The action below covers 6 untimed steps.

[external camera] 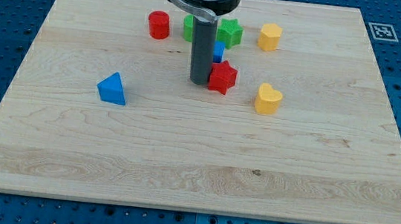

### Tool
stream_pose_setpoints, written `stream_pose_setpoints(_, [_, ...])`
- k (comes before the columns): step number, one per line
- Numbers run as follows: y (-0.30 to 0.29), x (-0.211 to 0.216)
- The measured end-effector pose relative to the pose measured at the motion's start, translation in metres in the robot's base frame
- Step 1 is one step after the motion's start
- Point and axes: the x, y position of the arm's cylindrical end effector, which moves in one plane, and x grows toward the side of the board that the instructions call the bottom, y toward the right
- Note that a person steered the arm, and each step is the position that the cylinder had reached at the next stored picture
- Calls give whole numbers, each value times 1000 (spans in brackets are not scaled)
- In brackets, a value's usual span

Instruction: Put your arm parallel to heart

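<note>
We count two red blocks, two yellow, two green (one mostly hidden) and two blue on the wooden board [179, 169]. Our arm has no fingers, only my tip [200, 81], touching the red star [223, 77] on its left. The yellow heart [267, 99] lies to the view's right of that star.

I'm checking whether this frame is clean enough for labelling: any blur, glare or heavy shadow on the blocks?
Camera view: sharp across the board, light even, no glare. Shadows are faint and short, as under the blue triangle and yellow heart. My tip sits just left of the red star; the rod hides part of a blue block.
</note>
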Motion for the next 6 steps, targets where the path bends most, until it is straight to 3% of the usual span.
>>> stream_pose_setpoints(2, [24, 79])
stream_pose_setpoints(3, [97, 118])
stream_pose_setpoints(4, [188, 100])
stream_pose_setpoints(5, [215, 43])
stream_pose_setpoints(6, [215, 34])
